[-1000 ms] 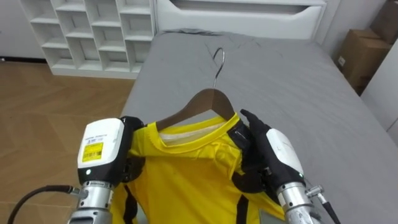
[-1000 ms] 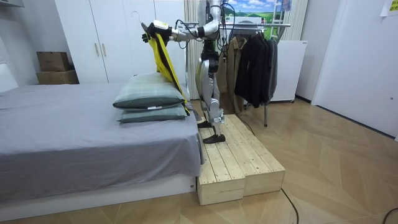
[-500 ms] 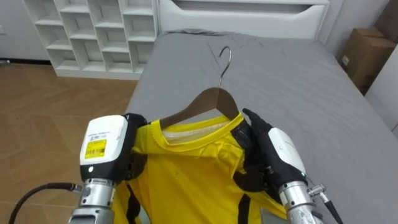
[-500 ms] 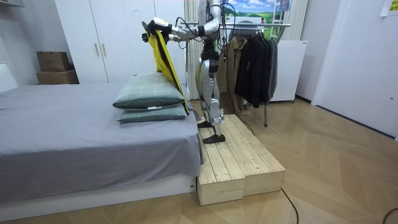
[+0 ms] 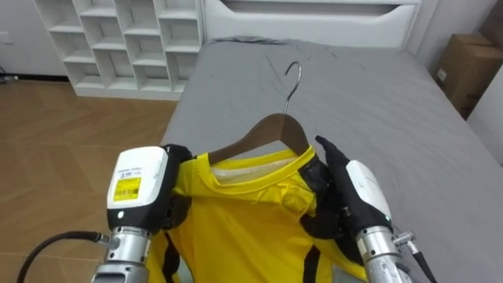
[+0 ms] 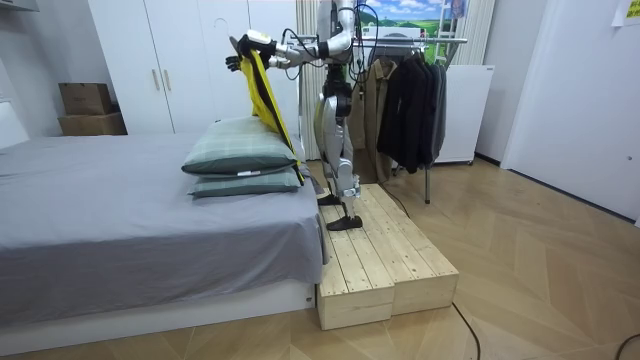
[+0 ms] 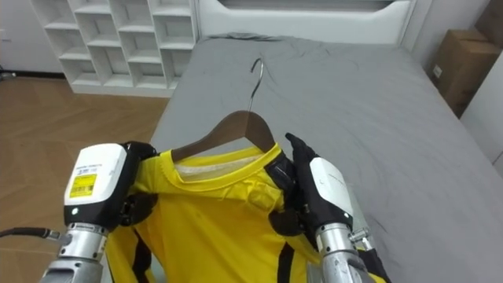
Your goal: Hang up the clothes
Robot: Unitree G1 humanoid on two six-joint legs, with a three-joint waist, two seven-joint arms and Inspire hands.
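Grey bed [image 5: 377, 102] runs up the middle and right of the eye views, with white cubby shelves [image 5: 118, 39] at upper left and a cardboard box [image 5: 468, 67] at the right edge; the yellow shirt [image 5: 244, 228] sits on a wooden hanger [image 5: 271, 132] at lower centre, held in the air over the bed, its metal hook [image 5: 292, 79] pointing up; the left hand [image 5: 145, 192] is clenched on the shirt's shoulder at lower left; the right hand [image 5: 354, 196] is open at the other shoulder beside the collar, not yet gripping the cloth; in the room view the robot stands upright on a wooden platform [image 6: 385, 260] beside the bed, arms raised towards the frame's left, two stacked pillows [image 6: 240, 160] below the shirt and a rack of dark clothes [image 6: 410, 100] behind it.
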